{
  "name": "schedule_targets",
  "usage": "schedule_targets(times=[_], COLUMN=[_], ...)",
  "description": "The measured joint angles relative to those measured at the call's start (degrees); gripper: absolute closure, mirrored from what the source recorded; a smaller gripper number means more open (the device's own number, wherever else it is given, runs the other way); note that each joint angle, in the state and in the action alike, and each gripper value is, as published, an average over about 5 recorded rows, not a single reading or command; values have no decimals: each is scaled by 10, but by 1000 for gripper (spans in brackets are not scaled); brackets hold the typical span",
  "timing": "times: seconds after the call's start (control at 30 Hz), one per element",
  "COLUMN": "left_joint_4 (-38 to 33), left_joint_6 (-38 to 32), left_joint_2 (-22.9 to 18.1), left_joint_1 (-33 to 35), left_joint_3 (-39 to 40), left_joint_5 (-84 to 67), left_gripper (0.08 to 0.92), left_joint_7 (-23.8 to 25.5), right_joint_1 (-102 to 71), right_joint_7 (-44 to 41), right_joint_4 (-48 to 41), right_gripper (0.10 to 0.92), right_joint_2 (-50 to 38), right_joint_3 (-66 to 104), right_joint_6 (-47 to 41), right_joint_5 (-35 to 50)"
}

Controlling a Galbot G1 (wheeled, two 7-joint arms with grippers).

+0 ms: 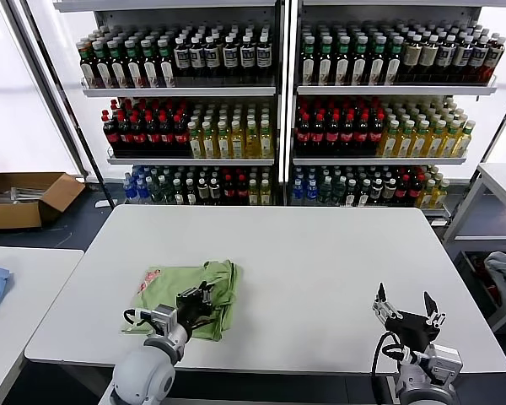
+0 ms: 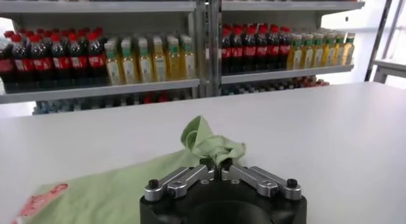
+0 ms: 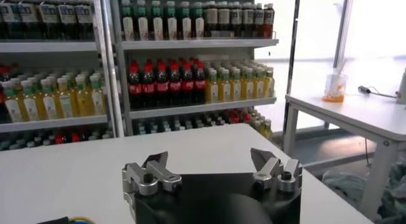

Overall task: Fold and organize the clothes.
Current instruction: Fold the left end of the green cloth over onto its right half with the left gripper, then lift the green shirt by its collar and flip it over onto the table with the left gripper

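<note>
On the table [image 1: 320,278], from the head view, the shirt [image 1: 173,291] lies crumpled near the front left edge, partly hidden by the left gripper [image 1: 198,301]. Left wrist view: fingers [image 2: 190,176] closed, pinching a raised fold of shirt [image 2: 209,141] (collar unseen). Right wrist view: right gripper [image 3: 212,165] spread wide, empty, over bare table.

A white table [image 1: 320,278] with rounded corners carried the work — its top was plain and pale. Directly on it lay a light green polo shirt [image 1: 185,291], partly folded, near the table's front edge and toward its left end. A red-and-white print [image 1: 149,280] showed at the shirt's left corner, and a bunched fold of cloth [image 2: 209,143] rose from the shirt's far side — the remaining surface stretched away to the shirt's right
</note>
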Motion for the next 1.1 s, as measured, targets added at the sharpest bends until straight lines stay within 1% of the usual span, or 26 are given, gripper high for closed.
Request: schedule_targets(times=[0.1,0.2,0.63,0.87,0.97,1.1], left_joint_4=[12,18,13,-35,-66,-92], left_joint_6=[-7,-15,-39,-39,-43,-50], left_joint_2=[-9,-16,-40,-39,-33,-21], left_joint_1=[-4,-4,22,32,30,24], left_joint_3=[6,11,33,31,20,-8], left_joint_5=[-1,-6,-70,-163,-204,-232], left_gripper=[878,812,439,237,189,178], left_joint_7=[0,-2,6,8,5,-3], right_joint_1=[0,-1,14,26,33,43], right_joint_7=[0,-1,2,2,2,2], right_joint_4=[-3,-6,-20,-32,-38,-45], right_gripper=[203,203,203,203,203,203], right_joint_2=[0,-1,2,1,0,-4], right_joint_3=[-2,-5,-25,-36,-41,-49], right_joint_6=[1,4,1,2,1,0], right_joint_5=[-2,-2,-7,-7,-7,-5])
